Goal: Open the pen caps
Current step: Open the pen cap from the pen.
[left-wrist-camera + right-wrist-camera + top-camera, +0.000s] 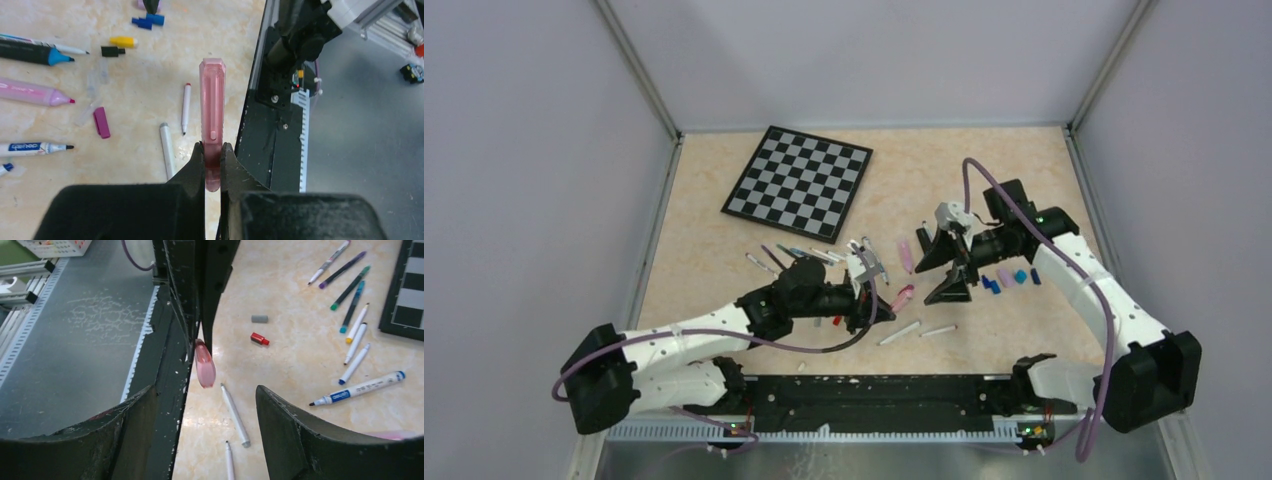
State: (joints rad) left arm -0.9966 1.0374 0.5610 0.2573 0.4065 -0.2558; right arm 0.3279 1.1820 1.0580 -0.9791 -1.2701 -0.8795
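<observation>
Capped highlighter [212, 115] of translucent pink plastic with a moulded clip: it is pinched by its body between the jaws of the left gripper [212, 150]. It hangs above the table's near edge and its cap is still on. Another pink-bodied highlighter [30, 91] lies bare-tipped on the beige marble-patterned table [135, 70], well apart from it. The right gripper [205, 388] faces the cap with its jaws spread wide, holding nothing. A stubby yellow plastic cap [122, 42] lies loose farther out, near blue and black ones. I judge this cap still on, so the step in hand is pulling it off. For that the left arm needs to hold the highlighter while the right gripper closes on the cap. Whether any nearby pen is capped I cannot tell.
</observation>
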